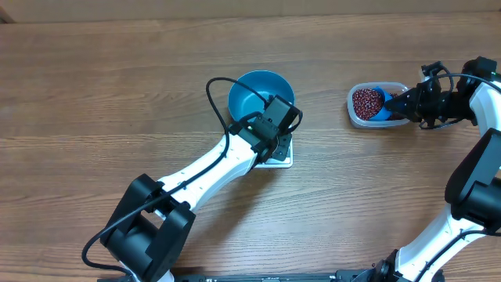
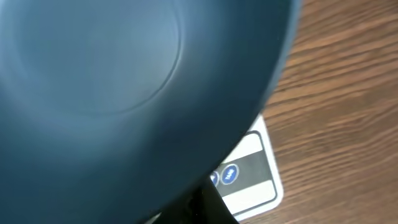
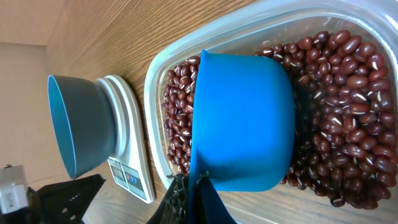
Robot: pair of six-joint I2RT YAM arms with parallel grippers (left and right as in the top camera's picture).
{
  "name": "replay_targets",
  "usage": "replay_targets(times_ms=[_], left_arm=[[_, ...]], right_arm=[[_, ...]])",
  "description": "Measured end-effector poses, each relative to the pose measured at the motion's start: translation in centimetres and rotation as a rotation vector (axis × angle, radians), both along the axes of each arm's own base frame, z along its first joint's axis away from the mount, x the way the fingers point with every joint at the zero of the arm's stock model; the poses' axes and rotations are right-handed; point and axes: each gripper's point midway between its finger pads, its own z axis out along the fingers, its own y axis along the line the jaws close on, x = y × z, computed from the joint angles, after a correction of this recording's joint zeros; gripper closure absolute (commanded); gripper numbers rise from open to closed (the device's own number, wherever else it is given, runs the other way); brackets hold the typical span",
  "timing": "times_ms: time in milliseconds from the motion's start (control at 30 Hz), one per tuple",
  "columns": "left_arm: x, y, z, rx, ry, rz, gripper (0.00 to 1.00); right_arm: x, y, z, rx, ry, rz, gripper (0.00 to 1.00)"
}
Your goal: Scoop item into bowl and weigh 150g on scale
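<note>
Scooping at three o'clock: right tool (image 3: 189, 198) clenched on scoop (image 3: 242, 118) amid beans (image 3: 348, 93), left tool (image 1: 275, 117) clenched by bowl (image 1: 250, 94); next, lift level.

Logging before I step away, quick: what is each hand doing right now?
Left hand: closed, by the bowl; whether it grips it cannot be told.
Right hand: closed on the scoop.

Top-down overhead; wrist views close, probably common bowl (image 1: 249, 95)
</note>
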Motion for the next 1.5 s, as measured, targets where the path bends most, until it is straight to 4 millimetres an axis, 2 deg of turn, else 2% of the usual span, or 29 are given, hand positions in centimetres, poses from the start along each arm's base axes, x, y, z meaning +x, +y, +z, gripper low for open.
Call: replay_targets(times_ms=[367,633,1300,1500], left_arm=[[0.5,-0.5,-0.4,-0.024,-0.036,0.002,0.96],[0.4,-0.4,-1.6,-0.009,-0.019,0.002,0.96],[0.6,-0.4,-1.6,-0.007,-0.028,0.005,0.96],[-0.1,0.3,-2.0,0.045,-0.006,-0.026,0.96]], right_arm=[[0.0,-0.2,-0.1,-0.015,0.001,0.000,0.96],[0.0,-0.2,-0.1,-0.017,-0.002,0.000,0.96],[0.0,-0.2,-0.1,-0.018,-0.001,0.000,0.96],[0.1,-0.2,-0.1,-0.019,-0.002,0.000,0.96]])
